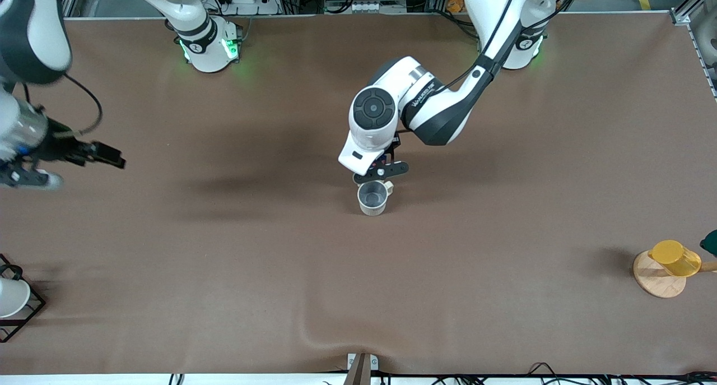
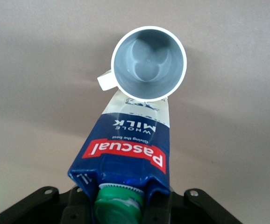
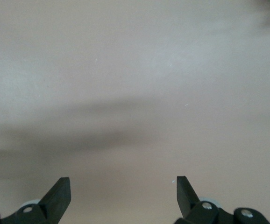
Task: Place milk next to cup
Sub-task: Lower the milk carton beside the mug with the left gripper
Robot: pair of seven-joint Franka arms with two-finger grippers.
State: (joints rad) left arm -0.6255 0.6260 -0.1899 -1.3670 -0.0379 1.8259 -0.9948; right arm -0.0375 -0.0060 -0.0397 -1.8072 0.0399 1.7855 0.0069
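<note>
The milk [image 2: 125, 149], a dark blue carton with a green cap and a red label band, stands upright in my left gripper [image 2: 121, 205], which is shut on its top. The carton's base is right beside the cup [image 2: 149, 63], an off-white mug with a grey inside and a small handle. In the front view the cup [image 1: 372, 198] stands at the table's middle. The left gripper [image 1: 381, 172] is just above it, and the hand hides the milk. My right gripper [image 1: 115, 158] is open and empty, and moves through the air at the right arm's end of the table. It also shows in the right wrist view [image 3: 123, 184].
A yellow cup [image 1: 675, 258] lies on a round wooden stand [image 1: 655, 281] at the left arm's end, beside a dark green thing [image 1: 710, 242] at the view's edge. A black wire rack [image 1: 25, 312] holds a white object at the right arm's end. The table top is smooth near the front edge.
</note>
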